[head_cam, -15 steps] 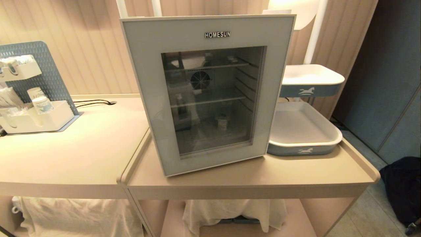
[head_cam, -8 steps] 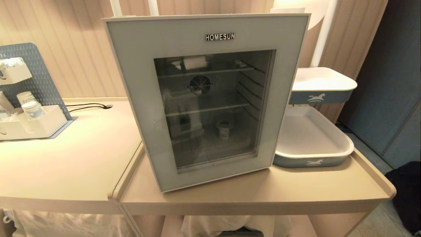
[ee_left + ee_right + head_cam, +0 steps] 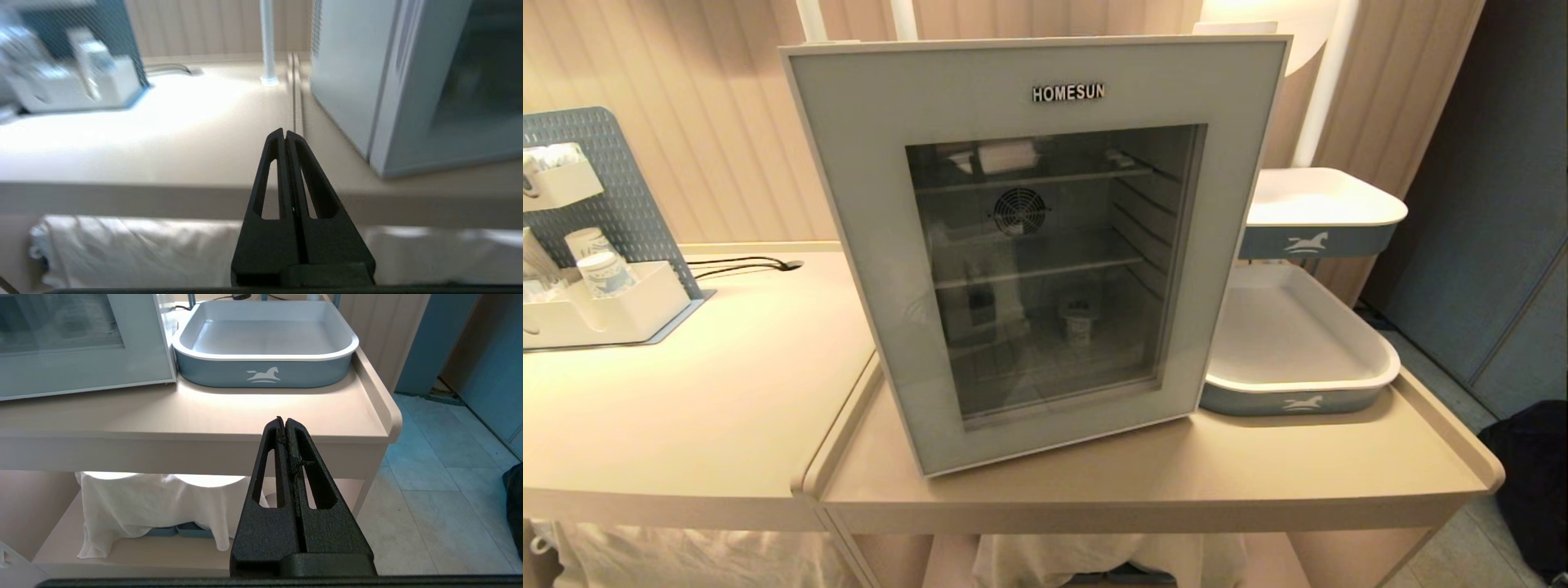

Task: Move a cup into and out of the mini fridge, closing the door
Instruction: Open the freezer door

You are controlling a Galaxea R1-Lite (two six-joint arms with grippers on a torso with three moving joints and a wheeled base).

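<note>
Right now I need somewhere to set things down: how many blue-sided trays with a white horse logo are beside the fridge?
2. The lower tray sits on the counter right of the mini fridge; the upper tray is raised above and behind it. More could be hidden behind the fridge.

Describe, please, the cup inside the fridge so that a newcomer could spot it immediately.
Find the mini fridge on the beige table and look through the dark glass of its closed door. On the fridge floor, below the lower wire shelf and right of centre, stands the cup: small, white, and the only loose item on that level.
</note>
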